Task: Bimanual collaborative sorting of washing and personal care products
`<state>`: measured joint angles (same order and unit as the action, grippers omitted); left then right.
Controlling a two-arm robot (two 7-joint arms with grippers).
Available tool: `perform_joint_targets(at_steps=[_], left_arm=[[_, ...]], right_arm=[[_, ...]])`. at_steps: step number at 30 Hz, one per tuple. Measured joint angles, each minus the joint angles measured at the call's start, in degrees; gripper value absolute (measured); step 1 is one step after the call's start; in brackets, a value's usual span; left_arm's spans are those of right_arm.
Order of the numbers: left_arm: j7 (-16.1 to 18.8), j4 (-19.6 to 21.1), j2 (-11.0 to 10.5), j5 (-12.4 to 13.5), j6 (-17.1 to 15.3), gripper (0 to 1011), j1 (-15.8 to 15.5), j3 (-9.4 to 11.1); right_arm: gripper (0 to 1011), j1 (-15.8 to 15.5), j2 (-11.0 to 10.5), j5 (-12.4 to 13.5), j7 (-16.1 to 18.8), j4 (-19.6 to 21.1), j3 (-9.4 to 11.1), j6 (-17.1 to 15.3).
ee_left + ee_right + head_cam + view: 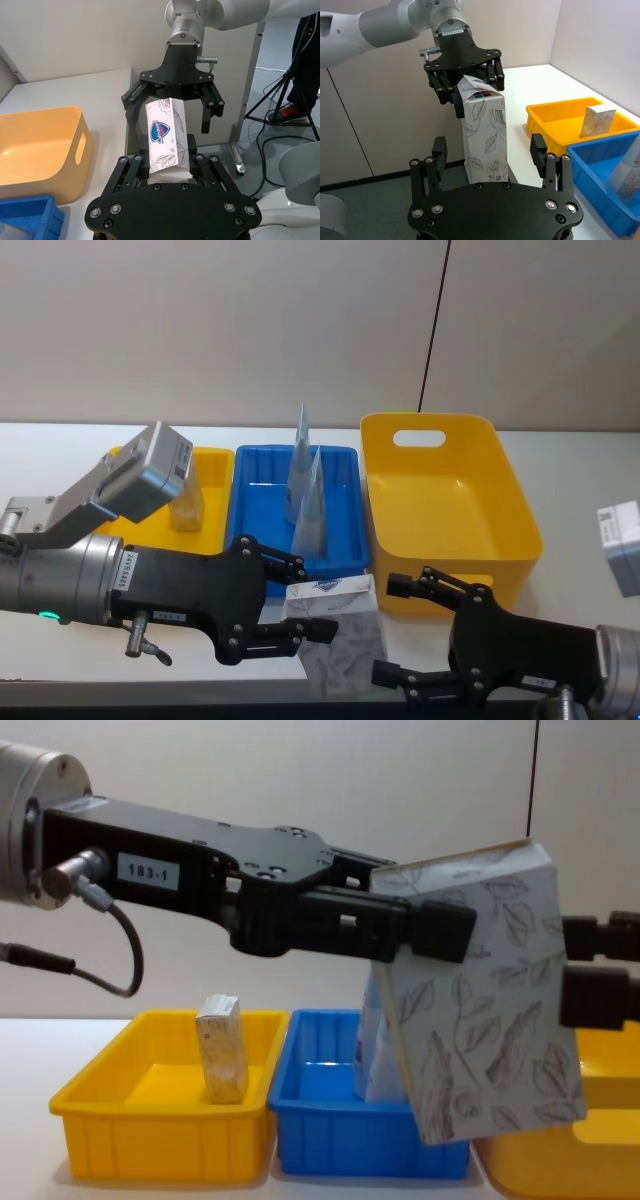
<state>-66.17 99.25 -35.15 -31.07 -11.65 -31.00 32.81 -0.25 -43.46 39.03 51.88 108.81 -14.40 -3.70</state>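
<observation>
The left gripper pinches one end of the white leaf-printed pack, holding it off the surface in front of the blue bin, likely for a handover. The right gripper faces it, fingers spread. The chest view shows the pack tilted. The right wrist view shows those fingers on either side of it, apparently not touching.
</observation>
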Motion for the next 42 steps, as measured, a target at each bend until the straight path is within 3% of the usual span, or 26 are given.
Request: perform_joint_targets(at_steps=[22,29,42], left_arm=[[0.0,0.0,0.0,0.0,0.0,360,0.0,0.0],[0.0,0.0,0.0,0.0,0.0,360,0.0,0.0],[0.1,0.0,0.0,0.0,0.0,360,0.0,-0.2]], right_arm=[[1002,7.5,3.2,-2.4,-0.1,-4.5,-6.2,-2.0],[861,8.6,3.6,-2.7,0.0,-5.1,-7.1,-2.2],[463,9.5,4.0,-3.0,0.2,-5.7,-7.9,-2.5]])
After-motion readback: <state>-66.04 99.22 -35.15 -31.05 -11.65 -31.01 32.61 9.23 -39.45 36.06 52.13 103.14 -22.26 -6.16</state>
